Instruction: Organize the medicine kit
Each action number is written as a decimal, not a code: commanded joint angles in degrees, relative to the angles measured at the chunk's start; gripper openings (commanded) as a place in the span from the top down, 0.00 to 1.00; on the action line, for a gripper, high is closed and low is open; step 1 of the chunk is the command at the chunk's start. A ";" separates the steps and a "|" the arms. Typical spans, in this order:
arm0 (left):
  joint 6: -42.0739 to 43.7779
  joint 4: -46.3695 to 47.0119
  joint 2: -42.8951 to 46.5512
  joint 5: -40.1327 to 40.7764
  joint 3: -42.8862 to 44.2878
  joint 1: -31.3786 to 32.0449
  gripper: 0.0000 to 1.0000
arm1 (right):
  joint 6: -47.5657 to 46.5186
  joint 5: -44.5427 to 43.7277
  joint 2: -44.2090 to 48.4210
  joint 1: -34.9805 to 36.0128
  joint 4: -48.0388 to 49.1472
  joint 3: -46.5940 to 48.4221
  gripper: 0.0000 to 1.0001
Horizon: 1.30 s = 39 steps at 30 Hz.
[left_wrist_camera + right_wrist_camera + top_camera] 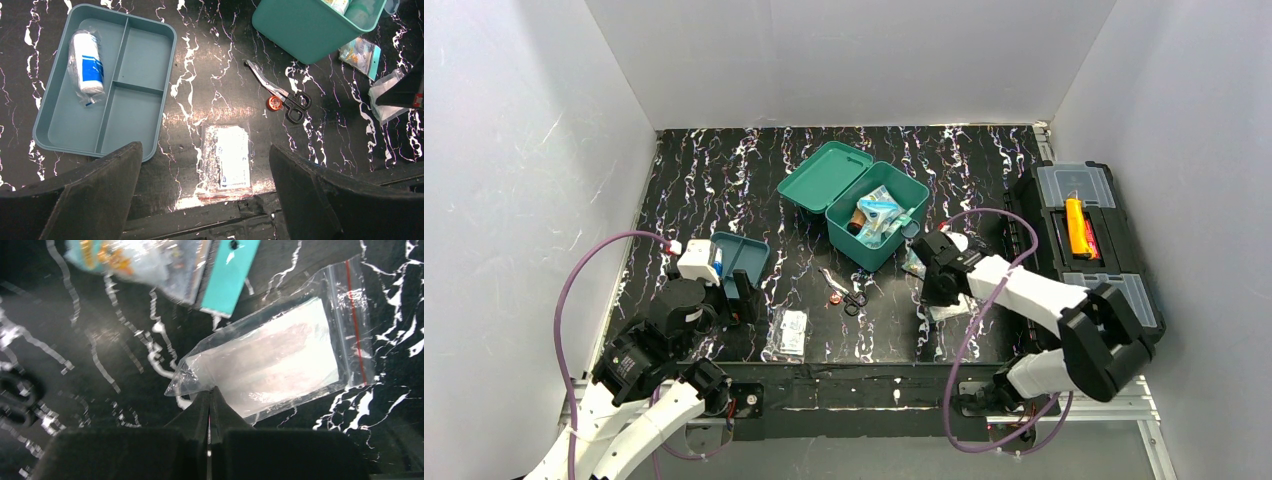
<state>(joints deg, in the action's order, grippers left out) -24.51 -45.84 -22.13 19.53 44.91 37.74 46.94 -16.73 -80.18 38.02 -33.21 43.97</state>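
The teal medicine kit (886, 222) stands open mid-table with several packets inside, and its lid (824, 175) lies back to the left. Its blue-teal inner tray (135, 65) lies out on the table at the left and holds a wrapped bandage roll (86, 65). My left gripper (204, 150) is open and empty above a clear bag with a white pad (227, 160). My right gripper (210, 390) is shut on the corner of a clear zip bag (280, 355), low at the table in front of the kit. In the top view the right gripper (936, 285) is near the kit's right corner.
Scissors (280, 92) and a small orange roll (273, 103) lie between the arms. A teal-headed packet (165, 265) lies beside the zip bag. A black toolbox (1084, 235) stands at the right edge. The table's front edge (200, 215) is just below the left fingers.
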 commanded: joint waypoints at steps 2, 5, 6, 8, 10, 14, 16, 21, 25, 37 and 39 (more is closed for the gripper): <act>0.33 0.57 0.29 -0.04 0.09 0.21 0.02 | -0.21 2.75 7.67 3.96 0.02 -0.97 0.99; 0.34 0.63 0.40 -0.11 0.05 0.18 0.02 | -1.00 6.02 10.76 6.11 0.76 -1.03 0.99; 0.32 0.62 0.42 -0.03 0.07 0.18 0.02 | -1.16 7.60 11.57 6.83 1.10 -0.93 0.99; 0.32 0.59 0.43 -0.04 0.09 0.15 0.02 | -1.59 10.13 13.25 8.38 2.30 -0.54 0.99; 0.34 0.63 0.43 -0.02 0.09 0.15 0.00 | -2.26 12.55 14.28 9.76 3.73 0.17 0.99; 0.04 0.28 0.67 0.84 0.23 0.23 0.00 | -4.28 15.69 13.54 12.69 5.23 3.76 0.99; -0.10 0.37 1.10 0.87 0.11 0.16 0.00 | -5.90 15.97 11.94 14.76 5.42 6.54 0.99; -0.09 0.33 1.49 0.96 0.07 0.20 0.00 | -9.52 15.96 7.06 19.06 6.31 13.47 0.99; -0.09 0.34 1.68 1.02 0.09 0.23 0.00 | -11.76 16.21 3.32 21.18 7.09 19.02 0.99; -0.45 0.00 3.25 2.36 0.09 0.20 0.00 | -17.57 18.07 -5.65 22.32 10.98 29.45 0.99; -0.45 0.04 3.24 2.28 0.09 0.16 0.00 | -18.21 18.02 -6.53 22.27 12.00 30.67 0.99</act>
<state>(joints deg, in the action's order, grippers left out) -24.71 -45.84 -19.14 20.47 44.91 37.74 31.79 0.36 -85.41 60.10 -24.82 70.35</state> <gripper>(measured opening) 0.995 0.022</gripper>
